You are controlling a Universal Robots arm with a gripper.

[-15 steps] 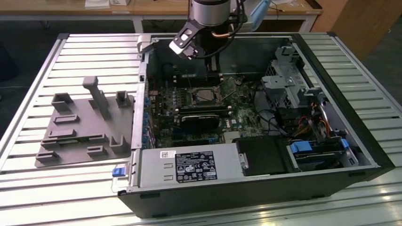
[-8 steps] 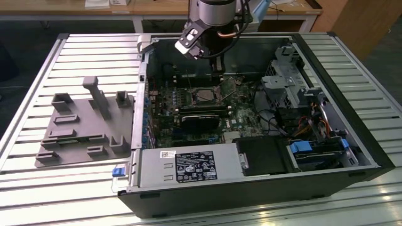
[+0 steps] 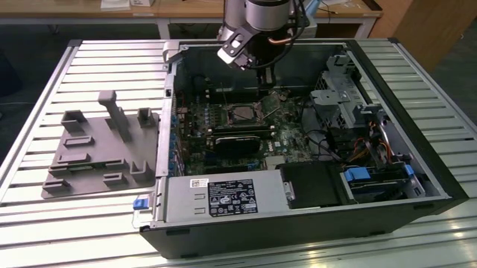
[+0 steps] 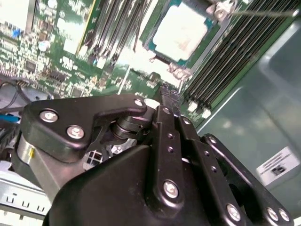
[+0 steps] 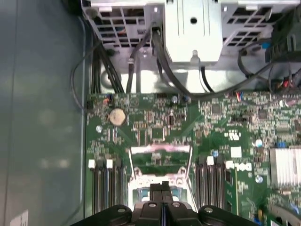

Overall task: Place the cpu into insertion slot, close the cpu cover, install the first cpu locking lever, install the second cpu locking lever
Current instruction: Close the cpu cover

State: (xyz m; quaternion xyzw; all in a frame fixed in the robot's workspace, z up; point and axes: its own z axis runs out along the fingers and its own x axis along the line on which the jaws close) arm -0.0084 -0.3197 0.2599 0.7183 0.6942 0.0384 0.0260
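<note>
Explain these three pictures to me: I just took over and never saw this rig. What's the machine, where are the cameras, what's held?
One robot arm reaches into an open black computer case on a slatted metal table. The exterior view looks from off the arm; both wrist views ride on it, looking past its black gripper at the green motherboard. The pale silvery-grey square cpu lies in the silver-framed insertion slot. The gripper is shut, holding nothing visible. A grey plastic fixture lies beside the case.
</note>
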